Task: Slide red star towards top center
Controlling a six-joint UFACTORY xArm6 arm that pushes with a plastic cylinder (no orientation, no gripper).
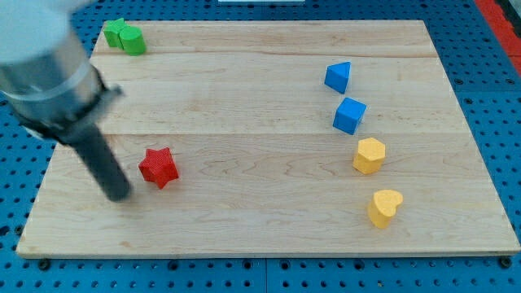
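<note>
Seven blocks lie on the wooden board (244,220). The red star (159,167) sits at about 8 o'clock from the board's centre, near the view's left edge. My tip (120,195) is moving just beside it, at roughly 8 o'clock from the star, apparently not touching. No pincer is fitted; the arm ends in a plain rod, so nothing is spread or pinched.

Step in hand, as judged: approach completed, push not yet begun. Top centre lies at about 1 o'clock from the star, so the tip is nearly behind it. The next move calls for a push toward 1 o'clock, with the line of travel through the star's middle to prevent it spinning off.

Containers: none present.
</note>
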